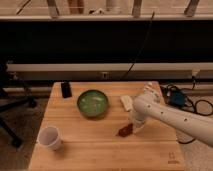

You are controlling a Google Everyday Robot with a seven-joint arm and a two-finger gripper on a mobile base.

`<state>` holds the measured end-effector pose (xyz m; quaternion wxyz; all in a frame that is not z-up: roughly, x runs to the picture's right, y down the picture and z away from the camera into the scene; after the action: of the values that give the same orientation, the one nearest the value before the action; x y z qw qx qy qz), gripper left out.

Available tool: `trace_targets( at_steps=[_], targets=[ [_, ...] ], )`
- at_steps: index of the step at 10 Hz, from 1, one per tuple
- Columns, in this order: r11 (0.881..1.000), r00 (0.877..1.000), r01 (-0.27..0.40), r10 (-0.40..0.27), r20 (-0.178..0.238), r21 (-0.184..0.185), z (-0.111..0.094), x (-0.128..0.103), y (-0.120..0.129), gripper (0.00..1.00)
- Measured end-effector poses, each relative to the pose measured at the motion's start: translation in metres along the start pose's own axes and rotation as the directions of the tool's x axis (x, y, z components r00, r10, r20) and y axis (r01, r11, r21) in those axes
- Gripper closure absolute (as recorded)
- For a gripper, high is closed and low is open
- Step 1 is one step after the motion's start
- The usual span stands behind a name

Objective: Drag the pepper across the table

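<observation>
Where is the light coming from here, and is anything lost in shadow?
Camera view: warm light falls on the table, with soft shadow beside the cup; the space behind is nearly black; the gripper, at the pepper's right end, shades it.

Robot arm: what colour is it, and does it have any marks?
The arm is white and rounded like a fat tube, with a row of small dark dots along its side. Its claw is white too, down at the wooden table beside the little dark red pepper.
</observation>
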<state>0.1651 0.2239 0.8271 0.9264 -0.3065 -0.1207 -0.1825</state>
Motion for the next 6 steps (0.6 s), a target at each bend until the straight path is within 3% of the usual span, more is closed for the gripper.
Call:
trace_targets(
  at_steps=[3,6],
  targets=[
    [1.000,1.000,0.010,-0.010,0.003,0.003,-0.0035,0.0018,0.0013,0.98],
    [0.999,0.999,0.039,-0.039,-0.006,-0.005,-0.0028,-0.0012,-0.0002,1.00]
  ],
)
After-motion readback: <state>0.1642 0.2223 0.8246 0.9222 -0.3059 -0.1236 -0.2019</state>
